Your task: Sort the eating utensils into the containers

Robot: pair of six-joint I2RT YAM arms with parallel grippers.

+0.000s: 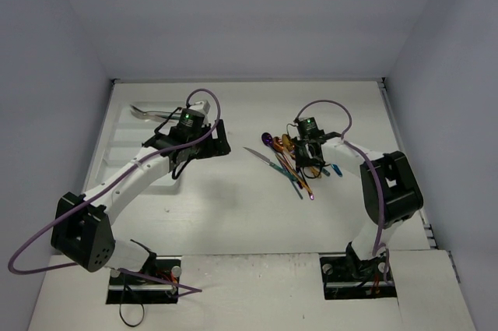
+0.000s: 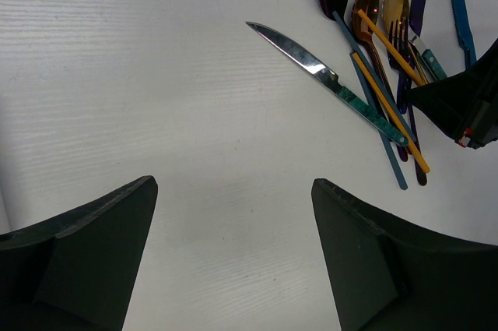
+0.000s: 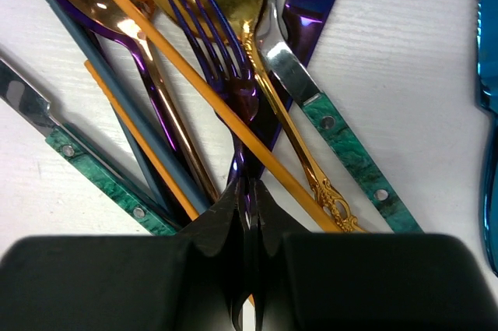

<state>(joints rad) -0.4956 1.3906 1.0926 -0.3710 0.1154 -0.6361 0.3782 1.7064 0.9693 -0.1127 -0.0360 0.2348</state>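
Gripping the purple fork (image 3: 243, 93), right pincer (image 3: 247, 195) is closed; left pincer (image 2: 233, 191) gapes empty

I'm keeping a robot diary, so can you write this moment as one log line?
left gripper: open, over table | right gripper: shut on purple fork | fork: in utensil pile

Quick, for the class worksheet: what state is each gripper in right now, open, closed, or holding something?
Left gripper: open, holding nothing.
Right gripper: closed on the purple fork.
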